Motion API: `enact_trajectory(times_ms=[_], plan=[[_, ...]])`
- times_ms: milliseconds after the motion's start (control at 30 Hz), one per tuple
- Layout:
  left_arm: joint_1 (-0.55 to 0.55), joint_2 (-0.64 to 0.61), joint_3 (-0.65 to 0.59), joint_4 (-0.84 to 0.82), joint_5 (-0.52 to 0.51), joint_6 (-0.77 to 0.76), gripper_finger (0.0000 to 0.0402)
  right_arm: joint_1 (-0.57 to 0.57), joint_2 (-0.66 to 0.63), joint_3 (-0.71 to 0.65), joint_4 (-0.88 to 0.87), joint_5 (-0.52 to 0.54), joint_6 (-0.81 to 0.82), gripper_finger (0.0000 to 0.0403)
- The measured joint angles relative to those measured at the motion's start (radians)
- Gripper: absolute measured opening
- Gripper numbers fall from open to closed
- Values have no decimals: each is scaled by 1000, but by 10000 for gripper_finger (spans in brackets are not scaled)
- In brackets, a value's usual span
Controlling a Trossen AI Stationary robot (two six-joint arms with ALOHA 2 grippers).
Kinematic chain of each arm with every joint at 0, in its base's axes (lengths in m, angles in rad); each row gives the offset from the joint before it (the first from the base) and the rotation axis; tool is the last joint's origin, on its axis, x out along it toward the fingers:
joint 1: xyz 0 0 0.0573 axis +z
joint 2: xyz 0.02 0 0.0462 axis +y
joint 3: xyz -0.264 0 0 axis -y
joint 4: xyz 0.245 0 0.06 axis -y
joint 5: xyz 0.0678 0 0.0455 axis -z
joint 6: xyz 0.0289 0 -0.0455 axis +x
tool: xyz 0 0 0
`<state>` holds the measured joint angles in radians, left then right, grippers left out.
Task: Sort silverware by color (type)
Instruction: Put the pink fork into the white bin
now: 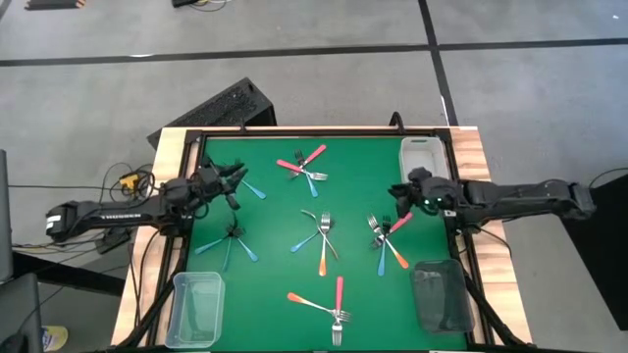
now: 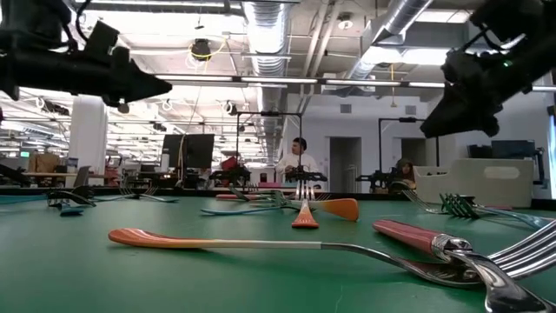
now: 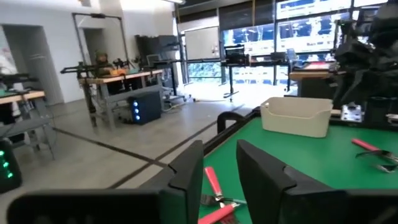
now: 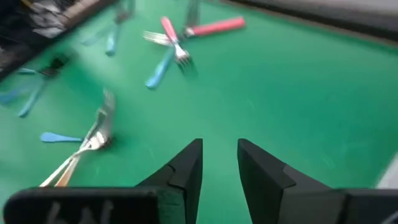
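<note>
The forks lie in loose mixed heaps on the green mat (image 1: 275, 211), so the sorting has hardly begun. In the high view one heap (image 1: 304, 167) of pink and blue forks sits in the upper middle. A second heap (image 1: 322, 240), blue and orange, is at the centre. A third (image 1: 389, 238) lies right of centre, a fourth (image 1: 329, 302) at the lower middle, and a blue group (image 1: 231, 245) at the left.

Three bins wait at the mat's corners, probably one for each colour: a clear bin (image 1: 198, 306) at the lower left, a dark one (image 1: 439, 294) at the lower right, and a white one (image 1: 422, 152) at the upper right. None seems to hold a fork yet.

The left gripper (image 1: 234, 184) hangs above the mat at the left of the frame, near a single blue fork (image 1: 253, 190). In its wrist view the fingers (image 3: 258, 165) stand apart with nothing between them.

The right gripper (image 1: 402, 196) is at the right, just above the third heap. Its fingers (image 4: 186, 163) are also spread and empty, and bare green shows in the gap. Probably both arms are raised and opened so that each can go down on a fork nearby.
</note>
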<state>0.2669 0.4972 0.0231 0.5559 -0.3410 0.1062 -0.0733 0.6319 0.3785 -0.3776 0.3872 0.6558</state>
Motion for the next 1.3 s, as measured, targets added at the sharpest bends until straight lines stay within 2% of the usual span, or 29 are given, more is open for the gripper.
enact_trajectory(times_ms=[133, 300, 533, 767, 1033, 1300], plan=[[24, 87, 0, 92, 112, 21, 91, 38, 89, 112, -170, -5, 25, 128], [25, 162, 24, 116, 127, 29, 80, 98, 193, 193, -276, -59, -47, 129], [25, 252, 74, 118, 150, 117, 65, 170, 330, 198, -298, -142, -195, 129], [25, 313, 132, 118, 123, 121, 59, 200, 440, 198, -306, -245, -299, 129], [25, 369, 136, 116, 120, 118, 59, 250, 556, 198, -311, -262, -347, 131], [10, 422, 136, 114, 112, 65, 74, 241, 685, 202, -309, -246, -346, 189]])
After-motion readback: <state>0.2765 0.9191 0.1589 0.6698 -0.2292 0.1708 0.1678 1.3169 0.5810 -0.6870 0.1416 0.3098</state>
